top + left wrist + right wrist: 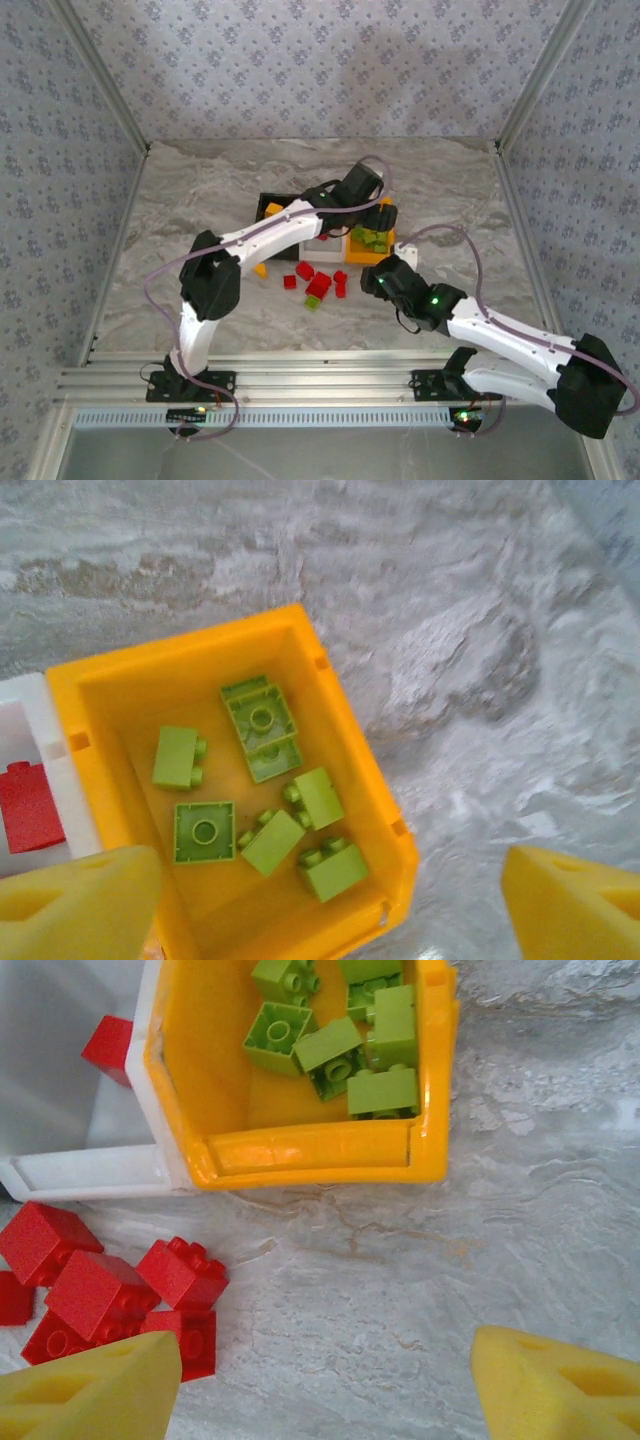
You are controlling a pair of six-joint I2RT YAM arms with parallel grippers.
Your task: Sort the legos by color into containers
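Hovering with both jaws wide and empty, we risk the left gripper (325,910) clipping the yellow bin (330,690) or the right gripper (320,1385) scattering the red bricks (95,1290) if lowered carelessly.

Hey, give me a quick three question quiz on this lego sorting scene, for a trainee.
1. True or false: the lime green bricks lie in the white bin.
2. In the right wrist view, the loose bricks on the table are: A red, B blue, C black.
3. Fill in: the left gripper and right gripper both stand ___.
Key: 1 false, they lie in the orange-yellow bin; 2 A; 3 open.
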